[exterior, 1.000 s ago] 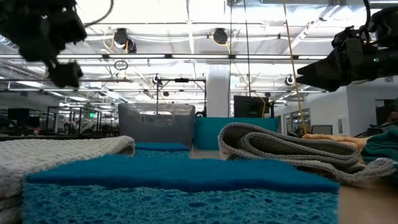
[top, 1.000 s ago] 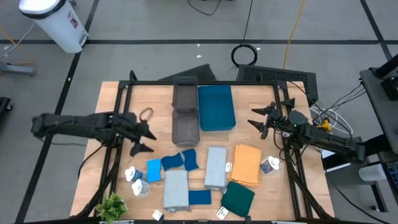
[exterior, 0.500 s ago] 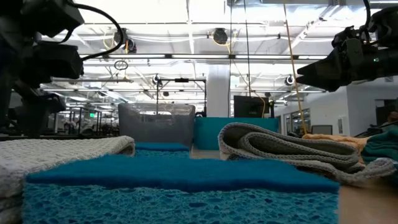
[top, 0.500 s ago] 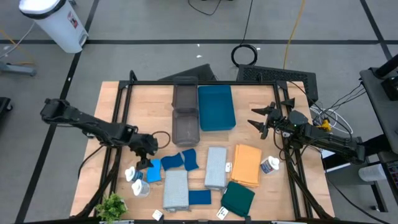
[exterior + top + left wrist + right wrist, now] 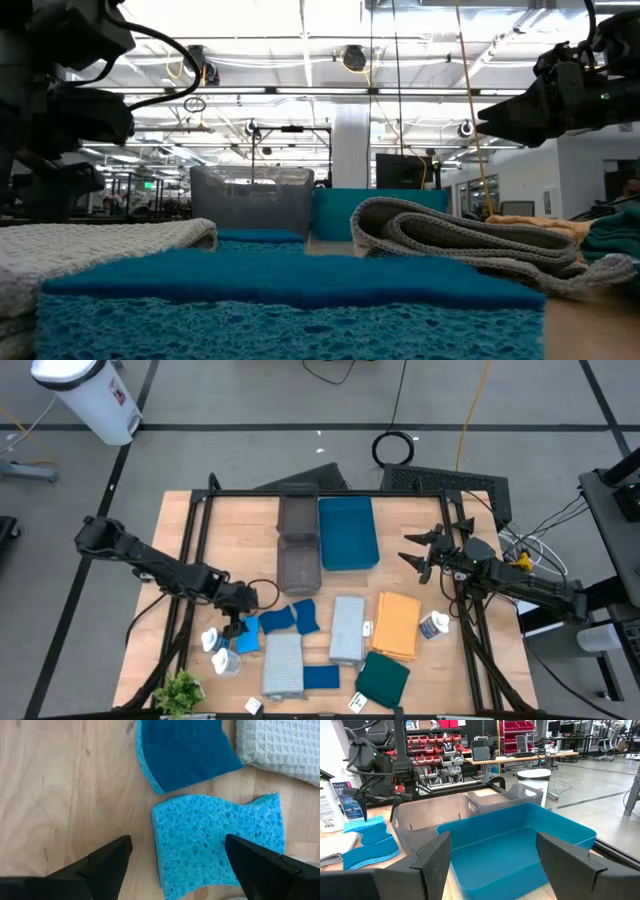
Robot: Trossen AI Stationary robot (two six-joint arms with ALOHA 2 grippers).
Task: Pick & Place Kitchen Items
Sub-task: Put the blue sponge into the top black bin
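My left gripper (image 5: 240,617) is open above a bright-blue sponge (image 5: 217,842), which lies flat on the table (image 5: 180,560); one finger stands over the sponge, the other over bare table, without touching it. A darker blue sponge (image 5: 187,747) lies beside it. Folded cloths lie near: grey (image 5: 283,663), pale blue (image 5: 347,628), orange (image 5: 397,624), dark teal (image 5: 382,678). White bottles stand at the left (image 5: 213,641) and right (image 5: 433,626). My right gripper (image 5: 415,550) is open and empty, hovering right of the teal tray (image 5: 347,532).
A grey tray (image 5: 297,545) and the teal tray stand at the table's far middle. A small green plant (image 5: 180,690) sits at the near left corner. More blue sponges (image 5: 305,618) lie mid-table. Black frame rails run along both sides.
My left gripper has moved toward the table's near edge, down from beside the left rail to just above the bright-blue sponge, and has tipped to point down. My right gripper has kept still.
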